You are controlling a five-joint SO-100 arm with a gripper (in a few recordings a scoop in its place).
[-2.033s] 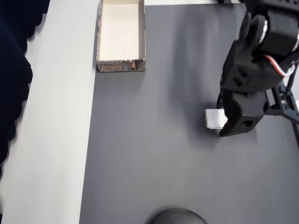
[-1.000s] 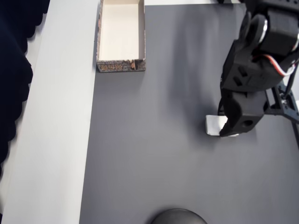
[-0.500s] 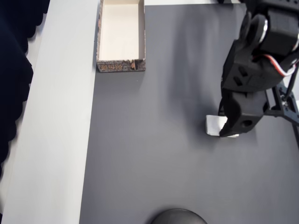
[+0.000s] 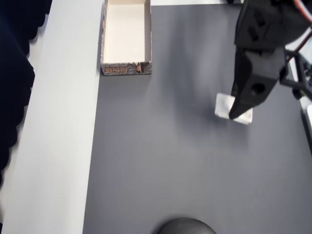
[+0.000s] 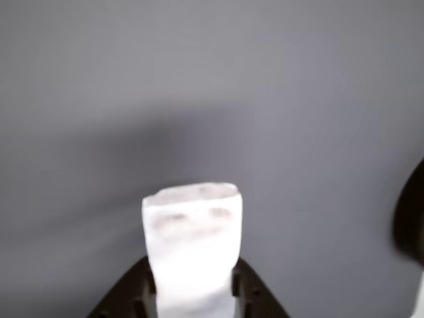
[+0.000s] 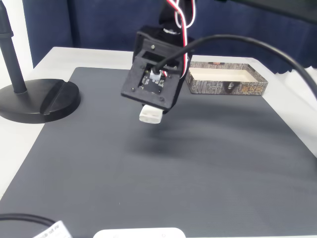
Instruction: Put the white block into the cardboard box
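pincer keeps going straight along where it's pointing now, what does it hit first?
Probably the bare dark mat. The pincer, shut on the white block, points down at it, so the block would touch first. Height is unclear.

A robotics test bench in a lab or workshop; a dark grey mat covers a white table; a round black stand base with an upright pole sits at the left of the fixed view; a dark blue curtain closes off the back; exposed red, white and black servo wires and a thick black cable run from the arm at top centre.
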